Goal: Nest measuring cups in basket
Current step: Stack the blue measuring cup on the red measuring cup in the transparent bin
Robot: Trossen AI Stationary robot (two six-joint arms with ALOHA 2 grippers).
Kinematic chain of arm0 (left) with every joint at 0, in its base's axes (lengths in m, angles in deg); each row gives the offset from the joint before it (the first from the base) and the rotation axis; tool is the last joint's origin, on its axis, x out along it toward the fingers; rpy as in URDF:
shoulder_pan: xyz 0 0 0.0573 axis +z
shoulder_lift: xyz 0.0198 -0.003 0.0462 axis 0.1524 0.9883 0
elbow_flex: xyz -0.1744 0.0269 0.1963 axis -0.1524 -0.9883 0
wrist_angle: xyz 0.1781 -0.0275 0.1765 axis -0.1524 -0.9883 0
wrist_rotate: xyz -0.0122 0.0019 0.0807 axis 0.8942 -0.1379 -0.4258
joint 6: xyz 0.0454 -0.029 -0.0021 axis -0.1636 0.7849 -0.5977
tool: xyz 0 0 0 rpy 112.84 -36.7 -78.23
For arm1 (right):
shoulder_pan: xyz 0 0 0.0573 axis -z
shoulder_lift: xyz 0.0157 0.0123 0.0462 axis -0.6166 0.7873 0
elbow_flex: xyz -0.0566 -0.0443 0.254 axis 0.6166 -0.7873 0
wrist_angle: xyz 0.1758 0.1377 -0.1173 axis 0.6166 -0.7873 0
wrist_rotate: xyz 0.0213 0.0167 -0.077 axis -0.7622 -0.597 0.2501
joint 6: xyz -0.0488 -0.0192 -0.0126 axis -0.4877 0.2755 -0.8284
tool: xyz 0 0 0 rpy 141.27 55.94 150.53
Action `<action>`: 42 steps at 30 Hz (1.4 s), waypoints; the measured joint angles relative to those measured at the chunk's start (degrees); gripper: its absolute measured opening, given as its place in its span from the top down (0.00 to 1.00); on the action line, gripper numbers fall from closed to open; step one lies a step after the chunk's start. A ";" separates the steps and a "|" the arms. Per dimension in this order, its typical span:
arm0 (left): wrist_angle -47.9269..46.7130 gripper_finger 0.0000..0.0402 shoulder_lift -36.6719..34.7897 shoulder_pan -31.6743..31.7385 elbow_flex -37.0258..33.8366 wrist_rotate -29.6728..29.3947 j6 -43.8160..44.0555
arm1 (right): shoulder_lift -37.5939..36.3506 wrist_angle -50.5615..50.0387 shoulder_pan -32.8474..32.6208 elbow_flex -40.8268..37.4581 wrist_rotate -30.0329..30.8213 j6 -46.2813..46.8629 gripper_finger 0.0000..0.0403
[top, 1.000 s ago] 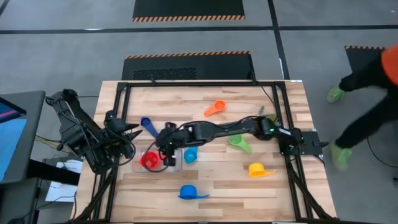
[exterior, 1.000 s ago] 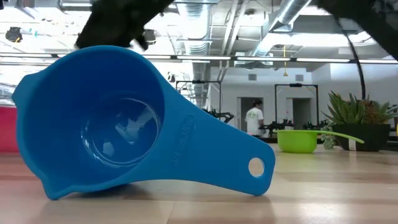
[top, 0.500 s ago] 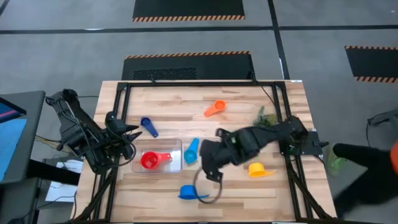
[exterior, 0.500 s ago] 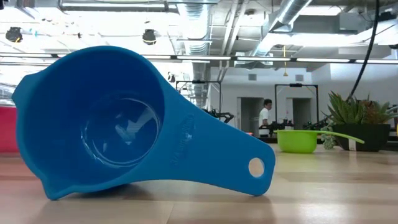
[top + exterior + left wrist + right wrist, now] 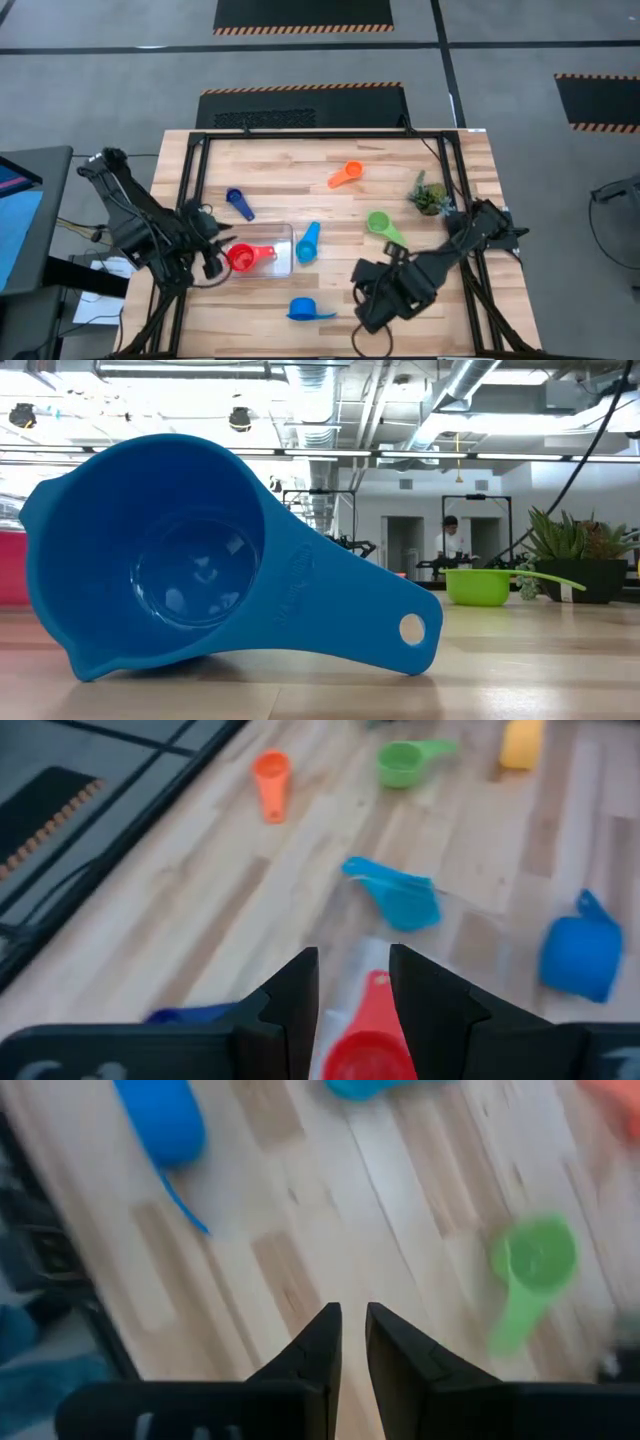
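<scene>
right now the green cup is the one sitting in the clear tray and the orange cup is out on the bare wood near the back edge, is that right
Not quite: the cup in the clear tray is the red cup, not the green one. The high view shows the green cup lying on the bare wood toward the right side, near the plant. The orange cup is indeed out on the wood near the back edge.

I'm looking into an industrial lab: exposed ceiling ducts (image 5: 470,400), hazard-striped floor mats (image 5: 303,14), framed wooden table (image 5: 330,160).
</scene>
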 joint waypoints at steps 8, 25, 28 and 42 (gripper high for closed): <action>23.32 0.71 6.67 6.39 0.01 -1.49 -16.72 | -5.50 0.24 -2.64 -14.37 0.15 14.38 0.82; 35.99 0.71 32.15 19.40 10.22 33.07 -33.33 | -21.28 0.59 -5.80 -35.22 0.23 27.83 0.82; 30.61 0.71 36.28 17.62 16.45 33.27 -35.27 | -21.52 0.49 -6.36 -36.63 0.24 28.18 0.82; 20.56 0.71 51.59 13.86 35.56 29.32 -26.86 | -20.88 0.74 -6.80 -42.47 1.48 27.46 0.82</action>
